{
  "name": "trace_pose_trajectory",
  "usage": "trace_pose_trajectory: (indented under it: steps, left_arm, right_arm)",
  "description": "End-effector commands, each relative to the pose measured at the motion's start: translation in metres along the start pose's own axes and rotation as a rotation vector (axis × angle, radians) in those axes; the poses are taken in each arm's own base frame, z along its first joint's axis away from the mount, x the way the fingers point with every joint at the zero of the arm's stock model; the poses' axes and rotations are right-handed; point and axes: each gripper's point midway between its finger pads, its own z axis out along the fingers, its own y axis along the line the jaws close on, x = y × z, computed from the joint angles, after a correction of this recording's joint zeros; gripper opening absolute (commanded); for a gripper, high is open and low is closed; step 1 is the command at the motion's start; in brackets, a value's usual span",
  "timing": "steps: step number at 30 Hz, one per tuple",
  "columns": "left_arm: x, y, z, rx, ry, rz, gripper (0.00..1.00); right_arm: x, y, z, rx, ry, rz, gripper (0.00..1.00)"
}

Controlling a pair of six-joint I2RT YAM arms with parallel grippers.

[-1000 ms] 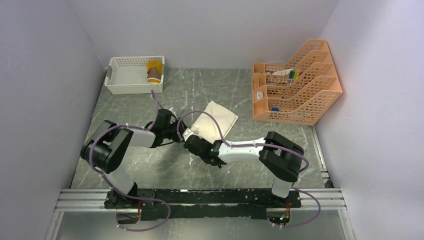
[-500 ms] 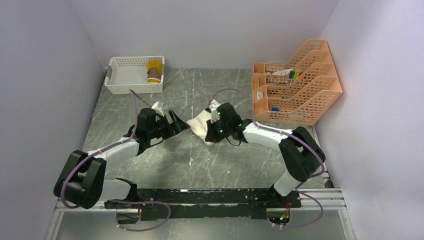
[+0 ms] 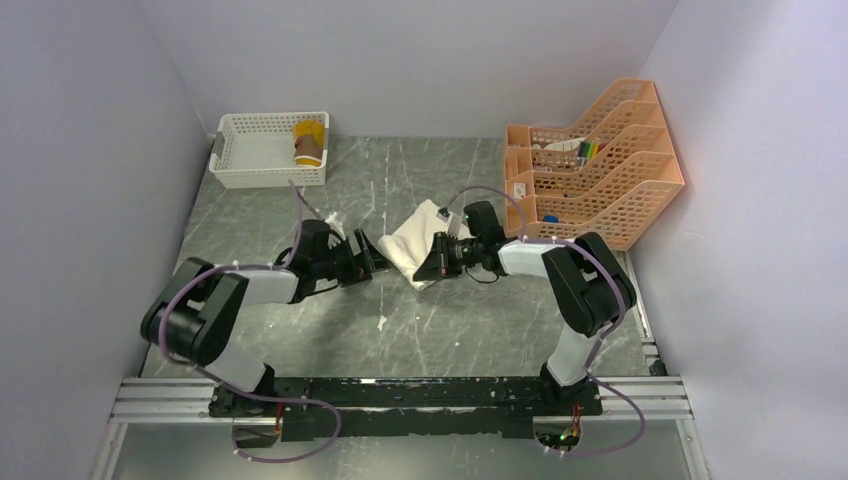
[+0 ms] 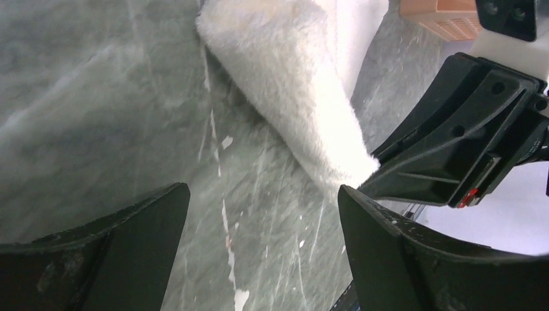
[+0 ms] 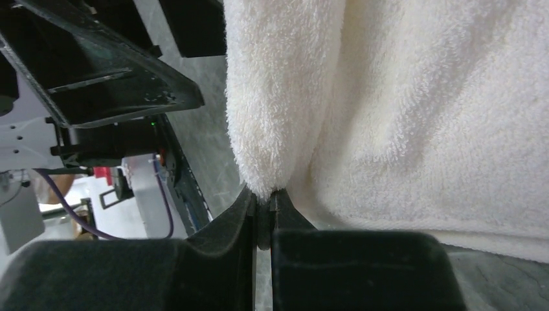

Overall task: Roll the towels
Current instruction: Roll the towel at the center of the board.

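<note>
Here, fluffy cream towel folded, edge pinched by right gripper.

**Towel cut off, pinch buried, small things unreadable**

The cream towel runs off the top and right edges of the right wrist view and off the top of the left wrist view. Its pinched fold vanishes between the closed fingers of the right pincer, which from above also covers the towel's near corner. Both spread fingers of the left pincer are cut by the bottom edge of its own view. The mustard towel sits partly behind the wall of the white basket, its roll too small to judge. The contents of the orange rack are too small to name.
</note>
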Motion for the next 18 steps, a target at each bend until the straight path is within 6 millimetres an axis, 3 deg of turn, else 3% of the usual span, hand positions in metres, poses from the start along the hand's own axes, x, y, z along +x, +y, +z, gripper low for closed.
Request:
trace_pose_trajectory:
  steps: [1, 8, 18]
  left_arm:
    - [-0.019, -0.031, 0.02, 0.122, -0.027, 0.057, 0.96]
    - [-0.027, -0.044, 0.04, 0.204, -0.027, 0.046, 0.95]
    - [-0.021, -0.015, 0.068, 0.085, 0.027, 0.031, 0.78]
  right_arm:
    - [0.003, 0.003, 0.001, -0.069, 0.018, 0.062, 0.0]
    - [0.006, -0.005, 0.001, -0.067, 0.031, 0.083, 0.0]
    - [0.003, -0.005, -0.002, -0.076, 0.033, 0.076, 0.0]
